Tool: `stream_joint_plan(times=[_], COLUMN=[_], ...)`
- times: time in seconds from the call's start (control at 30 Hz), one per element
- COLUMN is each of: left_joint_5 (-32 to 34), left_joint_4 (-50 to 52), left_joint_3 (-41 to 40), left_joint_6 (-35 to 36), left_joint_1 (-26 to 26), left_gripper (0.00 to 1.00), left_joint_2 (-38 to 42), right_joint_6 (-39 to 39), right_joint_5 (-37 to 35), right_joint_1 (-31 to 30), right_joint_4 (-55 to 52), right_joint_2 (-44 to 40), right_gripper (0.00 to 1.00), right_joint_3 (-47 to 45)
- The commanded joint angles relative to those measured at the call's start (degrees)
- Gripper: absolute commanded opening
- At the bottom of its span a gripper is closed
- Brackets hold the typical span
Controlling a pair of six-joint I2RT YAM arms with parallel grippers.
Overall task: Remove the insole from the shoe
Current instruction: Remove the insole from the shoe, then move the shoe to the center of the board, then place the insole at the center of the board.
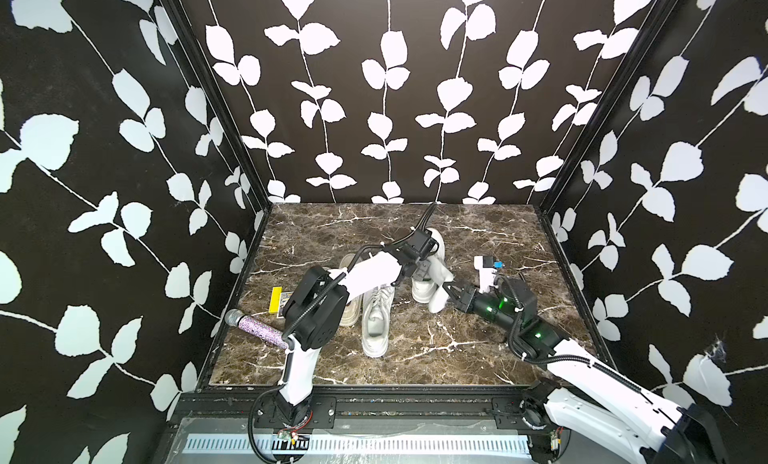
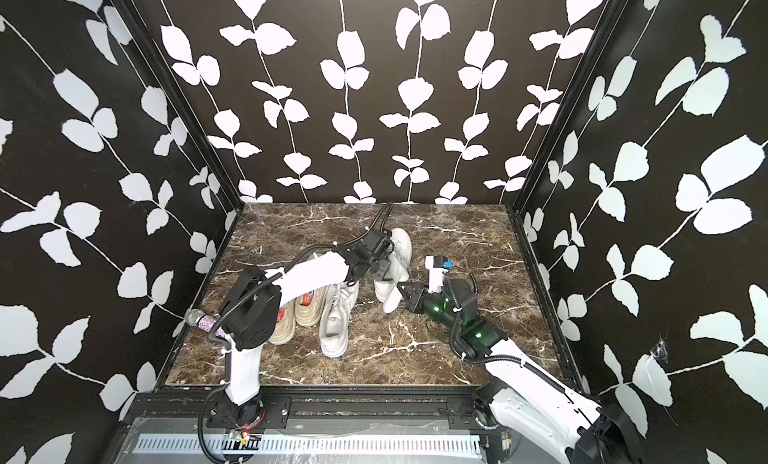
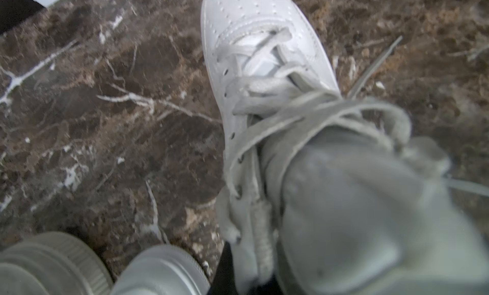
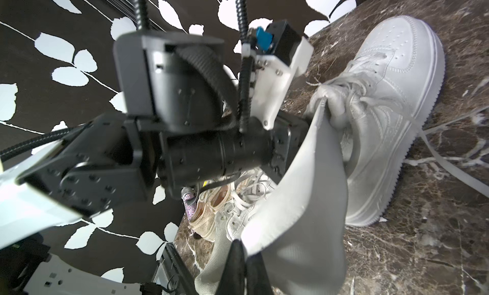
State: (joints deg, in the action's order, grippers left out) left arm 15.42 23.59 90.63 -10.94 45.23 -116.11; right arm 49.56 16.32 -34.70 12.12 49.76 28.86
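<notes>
left gripper [image 1: 423, 270]: closed on the shoe [image 4: 391, 95] at its lace flap, anchoring it | right gripper [image 4: 244, 256]: pinched shut on insole [image 4: 304, 201] end | insole: arcs from the collar, part apparently still inside, so the pull meets a counter-hold

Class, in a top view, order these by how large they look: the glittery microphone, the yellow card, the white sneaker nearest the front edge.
1. White sneaker
2. Glittery microphone, partly hidden
3. Yellow card, partly hidden
</notes>
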Motion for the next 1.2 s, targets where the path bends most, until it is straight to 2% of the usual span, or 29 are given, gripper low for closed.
stream_joint_plan(times=[0.0, 0.13, 0.17, 0.23, 0.5, 0.73, 1.03, 1.17], left_joint_5=[3.88, 3.77, 3.32, 2.59, -1.36, -5.57, -9.22, -7.94], left_joint_4=[0.12, 2.55, 3.28, 3.78, 4.44, 3.67, 1.31, 1.39], left_joint_3=[6.19, 13.82, 15.82, 18.70, 29.68, 37.21, 39.45, 40.34], left_joint_6=[-0.92, -1.15, -1.21, -1.28, -1.92, -6.84, -15.85, -18.11], left_joint_1=[-2.89, -4.72, -6.91, -7.93, -9.11, -9.11, -8.78, -7.73], left_gripper=[0.00, 0.00, 0.00, 0.00, 0.00, 0.00, 0.00, 0.00], left_joint_2=[-1.71, -6.27, -7.57, -9.36, -15.27, -20.28, -24.06, -24.59], right_joint_6=[-2.96, -5.09, -5.46, -6.07, -12.97, -20.18, -24.64, -25.08], right_joint_5=[-1.96, -3.51, -3.80, -4.25, -11.22, -17.88, -31.88, -32.74], right_joint_1=[0.38, 0.42, 0.44, 0.60, 2.37, 8.34, 11.70, 13.87], right_joint_4=[-2.63, -7.97, -9.20, -11.03, -23.59, -35.03, -46.58, -46.66], right_joint_2=[-2.97, -6.16, -6.95, -8.10, -8.59, 2.27, 18.78, 21.60], right_gripper=[0.00, 0.00, 0.00, 0.00, 0.00, 0.00, 0.00, 0.00], right_joint_3=[2.14, 2.86, 2.96, 3.04, 5.87, 12.83, 21.94, 22.19])
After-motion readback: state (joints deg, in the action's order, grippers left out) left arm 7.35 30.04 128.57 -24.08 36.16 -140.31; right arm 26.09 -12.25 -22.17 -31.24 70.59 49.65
